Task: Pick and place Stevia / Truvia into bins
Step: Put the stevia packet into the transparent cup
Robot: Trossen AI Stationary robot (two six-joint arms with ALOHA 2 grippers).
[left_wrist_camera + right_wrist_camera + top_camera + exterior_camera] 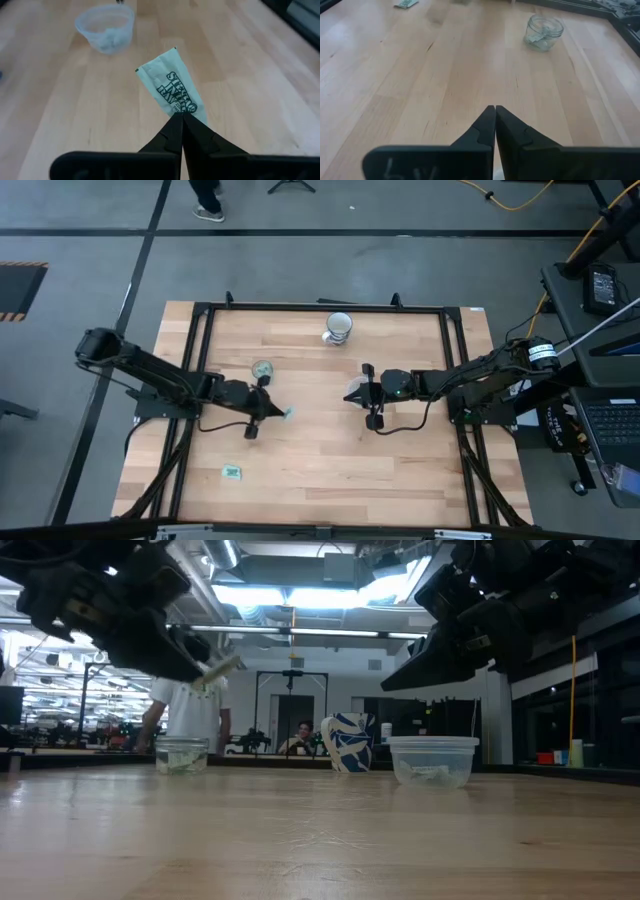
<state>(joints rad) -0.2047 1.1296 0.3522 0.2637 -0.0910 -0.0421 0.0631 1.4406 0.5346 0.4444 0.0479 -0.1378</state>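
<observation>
A light green and white Stevia packet sticks out beyond my left gripper, which is shut on it above the table's left middle. A small clear bin holding packets stands just beyond it toward the far edge. A wider clear bin with something pale inside stands at mid-table, beside my right gripper. That gripper is shut, holds nothing and hovers over the wood. Another packet lies flat near the front left. My left gripper pinches one short end of the packet between its two fingertips. The fingers come from the table's left, slanting down. The packet is lifted clear of the table and juts forward past the tips, its free end tilted upward.
A blue-and-white patterned cup stands near the far edge at the middle. A black frame runs around the tabletop. Bare wood lies between the two grippers and toward the near edge. A person stands in the room behind the table.
</observation>
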